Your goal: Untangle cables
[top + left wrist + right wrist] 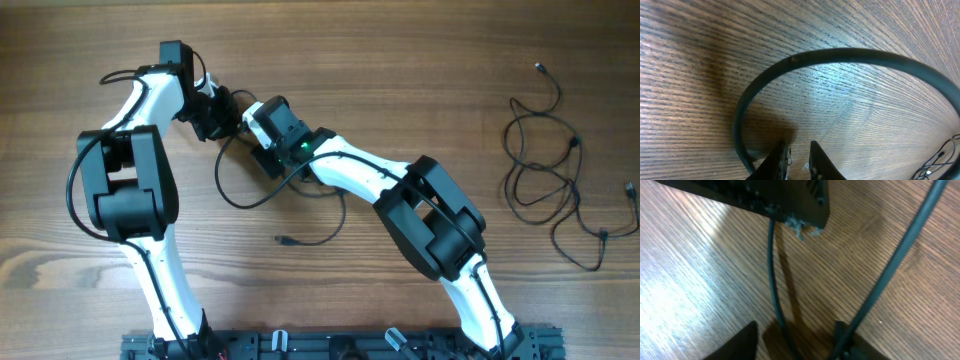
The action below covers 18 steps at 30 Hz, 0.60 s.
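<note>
Grips a thin black cable (218, 180) in the clenched left tool (797, 162), low over the counter (400, 60). Straddles the same cable with the right tool (795, 340), released, fingers wide either side. Trails a loop toward the near edge, plug end lying free. Sits well apart from the other cables (548, 165) heaped by the right edge, open wood between.

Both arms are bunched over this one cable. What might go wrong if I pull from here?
The left gripper and right gripper sit nearly touching, so a pull may knock them together. The cable loops under the right arm, which could snag or drag it. The right fingers stand apart around the cable, so it may slip free.
</note>
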Motion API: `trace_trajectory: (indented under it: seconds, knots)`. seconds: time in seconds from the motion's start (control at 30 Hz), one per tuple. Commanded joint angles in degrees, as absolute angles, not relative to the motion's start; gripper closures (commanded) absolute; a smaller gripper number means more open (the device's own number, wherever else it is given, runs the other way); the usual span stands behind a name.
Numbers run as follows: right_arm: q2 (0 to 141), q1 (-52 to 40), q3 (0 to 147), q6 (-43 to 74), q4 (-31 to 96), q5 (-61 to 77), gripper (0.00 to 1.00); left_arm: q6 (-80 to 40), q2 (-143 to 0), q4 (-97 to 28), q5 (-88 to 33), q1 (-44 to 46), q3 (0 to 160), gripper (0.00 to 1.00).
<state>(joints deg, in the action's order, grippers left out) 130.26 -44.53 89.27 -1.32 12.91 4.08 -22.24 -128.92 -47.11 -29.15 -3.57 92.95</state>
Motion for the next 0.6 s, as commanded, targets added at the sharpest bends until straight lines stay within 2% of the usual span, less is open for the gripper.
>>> trace_trajectory:
  seconds: [0.0, 0.03, 0.07, 0.27, 0.3, 0.47, 0.57]
  knots:
    - [132.2, -44.4, 86.1, -6.0, 14.0, 2.9, 0.69, -22.8, -130.8, -47.5, -28.1, -4.1, 92.6, 0.83]
    - [132.2, -44.4, 86.0, -6.1, 14.0, 2.9, 0.87, -22.8, -130.8, -47.5, -28.5, -4.1, 92.6, 0.84]
    - [132.2, -44.4, 86.0, -6.1, 14.0, 2.9, 0.96, -22.8, -130.8, -47.5, -29.1, -4.2, 92.6, 0.84]
    - [132.2, -44.4, 85.9, -7.6, 13.7, 2.9, 0.96, -22.7, -130.8, -48.0, -31.0, -5.4, 92.6, 0.9]
    - [132.2, -44.4, 85.9, -7.6, 13.6, 2.9, 0.96, -22.2, -130.8, -48.1, -33.0, -5.9, 92.6, 0.96]
    - [132.2, -44.4, 85.9, -7.5, 13.5, 2.9, 0.96, -7.2, -129.4, -48.9, -55.3, -8.5, 92.6, 0.96]
    - [132.2, -44.3, 85.9, -7.5, 13.5, 2.9, 0.96, -3.8, -128.7, -49.7, -58.7, -9.9, 92.6, 0.95]
